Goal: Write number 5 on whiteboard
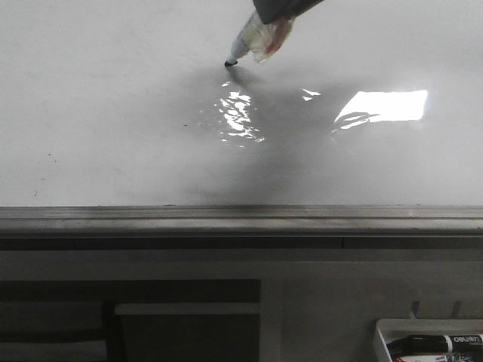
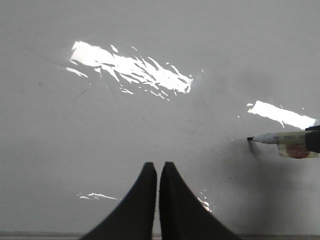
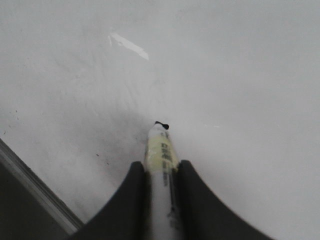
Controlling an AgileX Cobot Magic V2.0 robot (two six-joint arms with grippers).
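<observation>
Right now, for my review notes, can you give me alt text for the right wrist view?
The right gripper holds a marker with its black tip at the whiteboard, where no number is drawn yet. The glossy white board fills the view, with its grey edge rail along one side.

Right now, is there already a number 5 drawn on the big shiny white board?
No, the glossy white whiteboard is still bare of any figure; the black tip of the marker pen only just meets it.

Marker (image 1: 256, 38) tip rests on the whiteboard (image 1: 113, 113), far from its edge rail (image 1: 226, 215); a tray (image 1: 381, 332) with at least 2 markers lies before the rail, right side
</observation>
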